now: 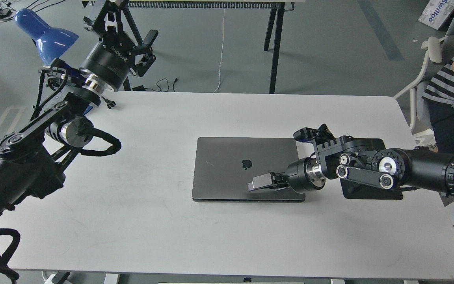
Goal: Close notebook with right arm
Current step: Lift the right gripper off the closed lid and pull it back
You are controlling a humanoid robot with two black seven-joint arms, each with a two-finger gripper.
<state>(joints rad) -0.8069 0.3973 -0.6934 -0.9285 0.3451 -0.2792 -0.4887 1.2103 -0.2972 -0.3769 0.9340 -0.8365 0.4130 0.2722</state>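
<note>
The notebook is a dark grey laptop lying flat on the white table, lid down, with its logo facing up. My right gripper reaches in from the right and sits over the lid's front right part, fingers together, holding nothing. My left gripper is raised at the far left, beyond the table's back edge; its fingers appear spread and it holds nothing.
A black mouse pad lies under my right arm, right of the laptop. A blue desk lamp stands at the back left. A seated person is at the far right. The table edge runs along the front.
</note>
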